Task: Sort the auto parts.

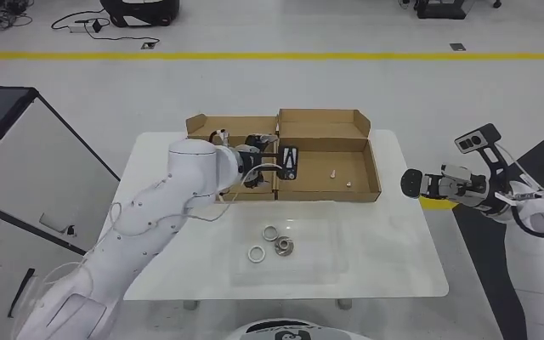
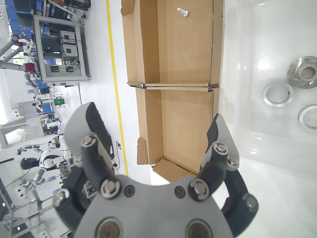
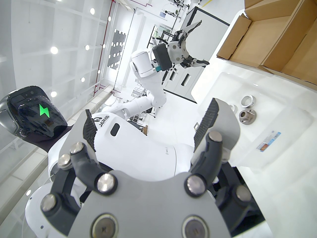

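Hovering where two cardboard boxes meet, L tool gapes open. R tool, also open, hangs beside the desk; bolts lie in one box.

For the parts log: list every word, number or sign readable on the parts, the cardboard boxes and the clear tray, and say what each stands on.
Nothing here reads as words.
The sticker on the clear tray: print too small to read.
The cardboard boxes: no print visible.
The metal rings, flanged hub and bolts: no markings visible.
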